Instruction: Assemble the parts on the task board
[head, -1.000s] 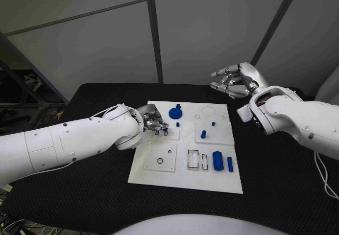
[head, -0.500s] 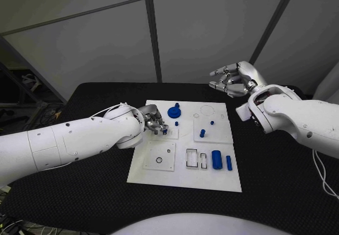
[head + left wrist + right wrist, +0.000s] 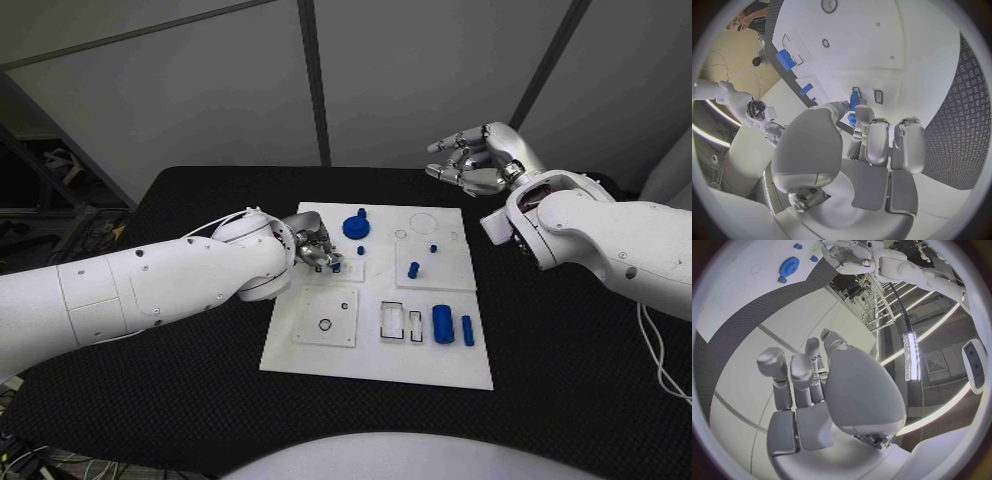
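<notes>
Seen from the head camera: a black table (image 3: 173, 400) bearing the white task board (image 3: 378, 362) at its middle. Left hand (image 3: 317, 248) lowered over the board's left edge, fingers curled round a small blue part (image 3: 335, 267) and pinching it just above the board surface. Confirmed from the left wrist: fingertips (image 3: 862, 116) closed on that blue piece (image 3: 854, 99), right beside a small rectangular slot (image 3: 877, 96) in the board. Right hand (image 3: 477, 163) raised above the table's far right side, well apart from the board, fingers bent inward and grasping nothing; same curled, empty pose seen from the right wrist (image 3: 817, 385).

On the board: a blue gear (image 3: 356, 230) standing near the far edge, with a tiny blue peg (image 3: 361, 252) just in front of it. A short blue pin (image 3: 414, 270) upright on the right-hand raised panel. Nearer the robot, a thick blue cylinder (image 3: 443, 324) lying beside a thinner blue rod (image 3: 467, 330), close together and parallel, just right of two rectangular recesses (image 3: 392, 320). A small ring (image 3: 326, 324) on the near left panel.
</notes>
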`<control>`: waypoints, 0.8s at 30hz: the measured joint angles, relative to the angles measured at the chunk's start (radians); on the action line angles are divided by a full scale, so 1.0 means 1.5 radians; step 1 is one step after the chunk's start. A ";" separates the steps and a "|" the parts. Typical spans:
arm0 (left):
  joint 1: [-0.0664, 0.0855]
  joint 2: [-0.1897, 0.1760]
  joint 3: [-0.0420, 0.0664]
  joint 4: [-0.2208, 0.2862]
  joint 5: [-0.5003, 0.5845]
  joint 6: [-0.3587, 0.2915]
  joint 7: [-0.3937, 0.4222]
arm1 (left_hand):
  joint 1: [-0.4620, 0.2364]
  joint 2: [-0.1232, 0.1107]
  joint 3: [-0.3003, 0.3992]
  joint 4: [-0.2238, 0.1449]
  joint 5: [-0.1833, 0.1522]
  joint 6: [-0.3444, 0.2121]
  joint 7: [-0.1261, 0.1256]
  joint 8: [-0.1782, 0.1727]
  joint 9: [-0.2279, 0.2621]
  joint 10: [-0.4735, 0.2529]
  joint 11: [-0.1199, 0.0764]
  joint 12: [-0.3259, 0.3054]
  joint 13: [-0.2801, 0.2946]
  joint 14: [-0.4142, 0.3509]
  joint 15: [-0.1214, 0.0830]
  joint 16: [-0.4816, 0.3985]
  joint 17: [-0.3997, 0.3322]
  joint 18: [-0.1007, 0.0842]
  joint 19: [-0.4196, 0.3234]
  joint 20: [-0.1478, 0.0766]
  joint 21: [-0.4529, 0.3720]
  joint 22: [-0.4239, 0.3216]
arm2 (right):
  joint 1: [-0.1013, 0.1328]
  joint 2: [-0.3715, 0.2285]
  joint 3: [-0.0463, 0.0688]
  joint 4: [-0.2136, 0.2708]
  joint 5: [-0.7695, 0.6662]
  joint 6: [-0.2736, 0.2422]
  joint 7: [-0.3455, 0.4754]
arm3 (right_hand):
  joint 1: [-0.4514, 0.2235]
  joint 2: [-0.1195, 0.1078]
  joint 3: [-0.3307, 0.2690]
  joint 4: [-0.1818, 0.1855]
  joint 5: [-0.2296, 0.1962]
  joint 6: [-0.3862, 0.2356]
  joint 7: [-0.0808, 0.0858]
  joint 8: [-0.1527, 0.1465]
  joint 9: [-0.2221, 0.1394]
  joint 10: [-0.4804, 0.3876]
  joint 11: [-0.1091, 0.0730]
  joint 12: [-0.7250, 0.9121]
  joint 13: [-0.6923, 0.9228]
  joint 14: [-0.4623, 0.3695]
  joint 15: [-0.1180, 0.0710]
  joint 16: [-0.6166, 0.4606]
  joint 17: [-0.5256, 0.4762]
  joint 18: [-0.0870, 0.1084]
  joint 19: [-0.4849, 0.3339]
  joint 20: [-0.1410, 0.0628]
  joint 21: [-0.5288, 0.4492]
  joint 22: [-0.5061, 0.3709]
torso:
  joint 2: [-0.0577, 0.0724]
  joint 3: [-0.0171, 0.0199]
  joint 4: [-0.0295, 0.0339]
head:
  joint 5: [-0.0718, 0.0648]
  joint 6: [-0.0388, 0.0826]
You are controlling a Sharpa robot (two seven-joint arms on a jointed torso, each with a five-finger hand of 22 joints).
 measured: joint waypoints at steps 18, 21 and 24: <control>0.001 0.007 0.001 -0.007 -0.004 0.027 -0.001 | -0.003 -0.001 0.001 -0.001 -0.001 0.000 0.000 0.003 0.003 0.000 0.000 -0.006 -0.007 0.000 0.000 0.000 0.000 0.000 0.000 0.000 0.000 0.000 | 0.000 0.002 0.000 -0.002 -0.001 0.000 0.000 | 0.000 0.000 0.000 0.000 0.000 0.000 0.000 0.000 0.000 0.000 0.000 0.000 0.000 0.000 0.000 0.000 0.000 0.000 0.000 0.000 0.000 0.000 | 0.000 -0.0001 -0.0005 | 0.001 -0.002; 0.001 0.008 0.001 -0.008 -0.005 0.027 -0.001 | -0.004 -0.002 0.001 -0.001 -0.001 0.000 0.000 0.003 0.003 0.000 0.000 -0.006 -0.007 0.000 0.000 0.000 0.000 0.000 0.000 0.000 0.000 0.000 | 0.000 0.002 0.000 -0.002 -0.001 0.000 0.000 | 0.000 0.000 0.000 0.000 0.000 0.000 0.000 0.000 0.000 0.000 0.000 0.000 0.000 0.000 0.000 0.000 0.000 0.000 0.000 0.000 0.000 0.000 | 0.000 -0.0001 -0.0005 | 0.000 -0.003; 0.001 0.008 0.001 -0.008 -0.005 0.027 -0.001 | -0.004 -0.002 0.001 -0.001 -0.001 0.000 0.000 0.003 0.002 0.001 0.001 -0.006 -0.007 0.000 0.000 0.000 0.000 0.000 0.000 0.000 0.000 0.000 | 0.000 0.003 0.000 -0.002 -0.001 0.000 0.000 | 0.000 0.000 0.000 0.000 0.000 0.000 0.000 0.000 0.000 0.000 0.000 0.000 0.000 0.000 0.000 0.000 0.000 0.000 0.000 0.000 0.000 0.000 | 0.000 -0.0003 -0.0005 | 0.000 -0.004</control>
